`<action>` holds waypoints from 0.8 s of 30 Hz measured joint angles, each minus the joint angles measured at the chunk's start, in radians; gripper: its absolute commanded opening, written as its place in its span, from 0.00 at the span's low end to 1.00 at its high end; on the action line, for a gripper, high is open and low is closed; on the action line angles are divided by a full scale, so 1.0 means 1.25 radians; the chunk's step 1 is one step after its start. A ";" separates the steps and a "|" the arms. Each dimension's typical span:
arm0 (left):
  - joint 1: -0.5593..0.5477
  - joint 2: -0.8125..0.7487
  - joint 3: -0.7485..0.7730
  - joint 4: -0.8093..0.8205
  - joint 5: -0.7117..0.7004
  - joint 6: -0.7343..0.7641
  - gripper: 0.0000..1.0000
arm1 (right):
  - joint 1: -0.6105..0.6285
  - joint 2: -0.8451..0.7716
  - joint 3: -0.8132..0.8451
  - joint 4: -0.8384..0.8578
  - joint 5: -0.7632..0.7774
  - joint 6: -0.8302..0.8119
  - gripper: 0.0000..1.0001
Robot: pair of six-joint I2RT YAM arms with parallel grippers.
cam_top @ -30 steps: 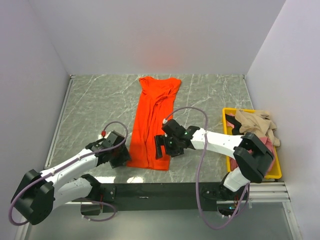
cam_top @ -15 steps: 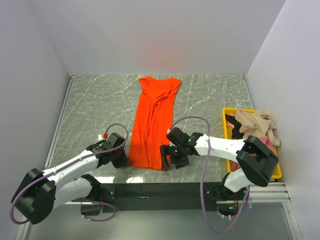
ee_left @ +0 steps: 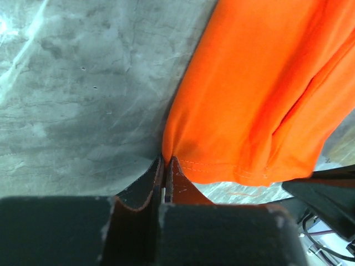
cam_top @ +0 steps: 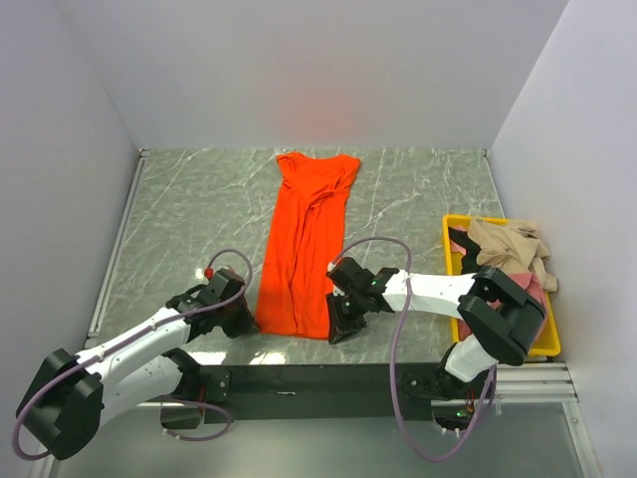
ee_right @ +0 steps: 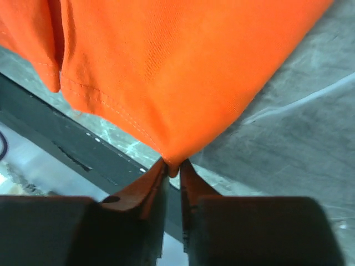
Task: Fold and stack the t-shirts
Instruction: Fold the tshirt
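Observation:
The orange-red t-shirt [cam_top: 305,242] lies as a long narrow strip down the middle of the table, collar end far, hem end near. My left gripper [cam_top: 249,321] is shut on the hem's near left corner [ee_left: 173,148]; its fingers [ee_left: 178,180] pinch the cloth edge. My right gripper [cam_top: 336,327] is shut on the hem's near right corner [ee_right: 173,164], the cloth tip caught between the fingertips. A beige t-shirt [cam_top: 508,245] and a pink t-shirt [cam_top: 534,291] lie heaped in the bin at the right.
A yellow bin [cam_top: 550,347] stands at the table's right edge. The black front rail [cam_top: 299,376] runs just on the near side of both grippers. White walls close the table on the left, far and right sides.
Both grippers moved down to the hem's near corners and closed on them: the left first, the right just now. The near end of the shirt has narrowed a little.

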 measured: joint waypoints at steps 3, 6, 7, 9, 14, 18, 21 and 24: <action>0.000 -0.005 -0.011 0.009 0.003 0.000 0.01 | 0.000 0.000 0.000 0.000 0.015 -0.001 0.10; 0.000 -0.006 -0.011 0.013 0.003 0.001 0.01 | 0.000 0.000 0.006 -0.007 0.036 -0.005 0.02; 0.000 -0.006 -0.010 0.013 0.003 0.001 0.00 | 0.000 -0.001 0.010 -0.009 0.044 -0.007 0.01; 0.000 -0.010 -0.005 0.012 0.002 0.001 0.01 | 0.000 -0.005 0.022 -0.014 0.065 -0.012 0.00; 0.000 -0.016 0.028 0.027 -0.018 0.002 0.01 | -0.009 -0.026 0.060 -0.013 0.136 -0.028 0.00; 0.000 0.027 0.110 0.042 -0.056 0.023 0.01 | -0.042 -0.035 0.101 -0.009 0.174 -0.045 0.00; 0.007 0.092 0.193 0.054 -0.102 0.040 0.01 | -0.082 -0.034 0.138 -0.004 0.192 -0.059 0.00; 0.030 0.178 0.273 0.097 -0.129 0.064 0.01 | -0.132 -0.021 0.184 0.003 0.204 -0.074 0.00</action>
